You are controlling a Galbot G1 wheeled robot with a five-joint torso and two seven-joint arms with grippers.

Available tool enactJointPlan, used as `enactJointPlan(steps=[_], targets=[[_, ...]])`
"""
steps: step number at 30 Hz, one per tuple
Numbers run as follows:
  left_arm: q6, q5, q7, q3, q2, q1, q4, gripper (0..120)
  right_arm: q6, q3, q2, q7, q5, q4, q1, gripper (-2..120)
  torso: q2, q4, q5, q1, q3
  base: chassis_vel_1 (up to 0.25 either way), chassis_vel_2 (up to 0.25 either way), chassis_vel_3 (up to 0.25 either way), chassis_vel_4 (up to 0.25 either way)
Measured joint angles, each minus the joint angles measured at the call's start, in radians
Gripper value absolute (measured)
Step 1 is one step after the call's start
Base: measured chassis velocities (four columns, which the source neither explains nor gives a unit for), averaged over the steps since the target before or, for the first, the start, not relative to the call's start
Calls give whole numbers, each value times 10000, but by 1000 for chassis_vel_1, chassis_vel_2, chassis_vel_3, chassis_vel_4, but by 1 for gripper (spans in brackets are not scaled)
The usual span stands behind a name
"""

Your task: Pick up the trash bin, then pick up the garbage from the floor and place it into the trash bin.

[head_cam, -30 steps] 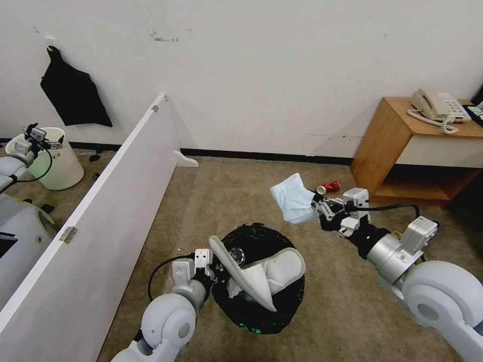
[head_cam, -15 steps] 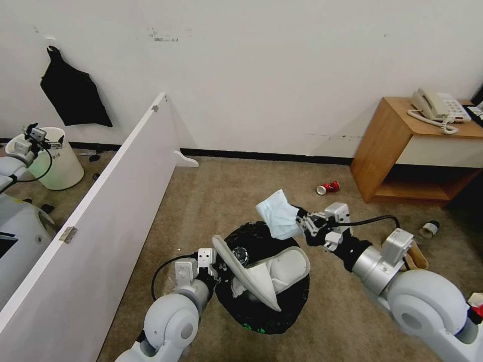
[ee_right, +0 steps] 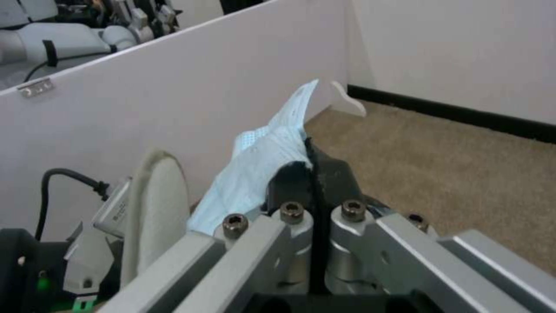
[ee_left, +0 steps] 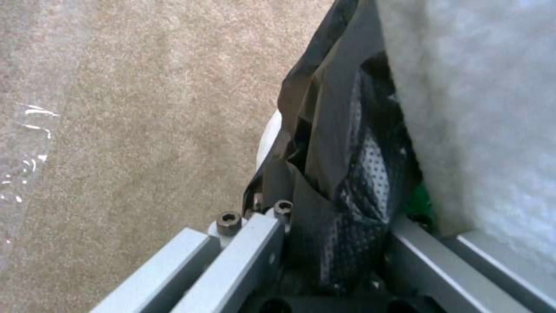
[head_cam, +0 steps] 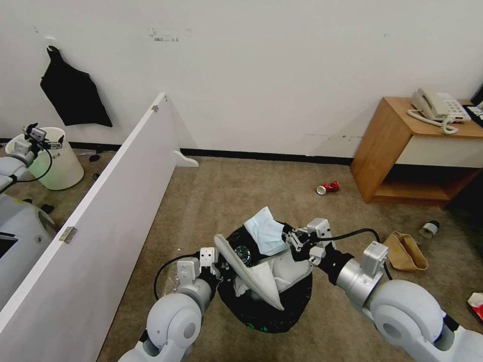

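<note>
The trash bin [head_cam: 261, 314], lined with a black bag, hangs just above the carpet with two white slippers [head_cam: 242, 269] sticking out of it. My left gripper [head_cam: 213, 265] is shut on its near-left rim; in the left wrist view the fingers [ee_left: 255, 248] pinch the black bag [ee_left: 324, 130] beside a slipper [ee_left: 475, 108]. My right gripper [head_cam: 290, 240] is shut on a light-blue face mask [head_cam: 264, 234], held over the bin's mouth. The right wrist view shows the mask [ee_right: 260, 169] clamped between the black pads [ee_right: 289, 182].
On the carpet lie a red can [head_cam: 328, 187], a brown paper bag [head_cam: 405, 250], a bottle [head_cam: 428, 229] and a red packet [head_cam: 475, 301]. A white partition board [head_cam: 100, 211] stands left. A wooden nightstand [head_cam: 387, 146] with a phone is at the right. An unlined bucket [head_cam: 50, 161] sits behind the board.
My right gripper has carried the face mask left and down, from beside the red can to over the bin's mouth. The paper bag and bottle have come out from behind the arm.
</note>
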Motion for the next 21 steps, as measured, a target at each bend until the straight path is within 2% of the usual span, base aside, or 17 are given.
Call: enactJointPlan(steps=[12, 21], targets=[[122, 151, -69, 74, -391, -41, -34, 0, -13, -251, 46, -90, -408, -178, -101, 0, 0, 0, 0, 0, 0, 0, 0, 0, 0], [205, 224, -199, 133, -492, 94, -223, 0, -17, -523, 92, -88, -780, -400, -203, 0, 0, 0, 0, 0, 0, 0, 0, 0, 0]])
